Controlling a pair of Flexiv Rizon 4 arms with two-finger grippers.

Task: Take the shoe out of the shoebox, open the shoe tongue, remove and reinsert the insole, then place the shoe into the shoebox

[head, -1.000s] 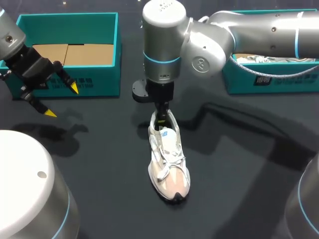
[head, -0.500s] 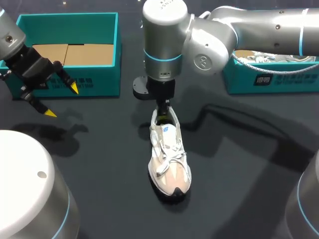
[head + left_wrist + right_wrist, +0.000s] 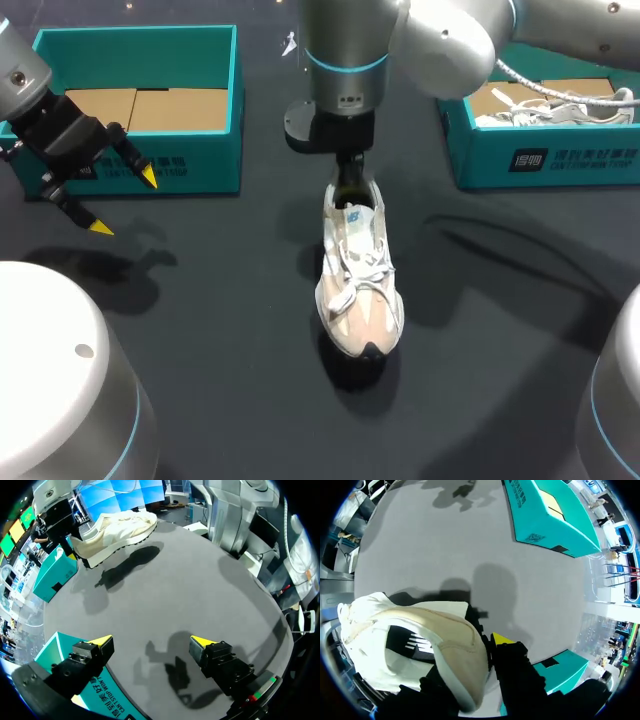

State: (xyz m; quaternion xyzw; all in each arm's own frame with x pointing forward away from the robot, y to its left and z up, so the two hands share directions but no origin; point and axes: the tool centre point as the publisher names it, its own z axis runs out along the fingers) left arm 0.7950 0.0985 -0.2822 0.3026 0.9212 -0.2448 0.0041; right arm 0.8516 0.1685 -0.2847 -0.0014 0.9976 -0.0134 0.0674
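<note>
A white and beige sneaker (image 3: 358, 290) hangs about level over the middle of the table, its shadow beneath it. My right gripper (image 3: 350, 192) is shut on the sneaker's heel collar. In the right wrist view one yellow fingertip (image 3: 502, 639) shows outside the heel of the sneaker (image 3: 420, 640); the other finger is hidden inside. The left wrist view shows the sneaker (image 3: 115, 530) floating above the tabletop. My left gripper (image 3: 124, 203) stands open and empty in front of the left teal shoebox (image 3: 135, 35), its fingers (image 3: 102, 641) wide apart.
The left teal shoebox holds only brown cardboard. A second teal box (image 3: 545, 160) at the back right holds another white shoe (image 3: 560, 108). Dark tabletop (image 3: 500, 300) lies open around the hanging sneaker.
My right gripper closed on the sneaker's heel, then lifted it off the table and carried it a little to the right. The left arm has not moved.
</note>
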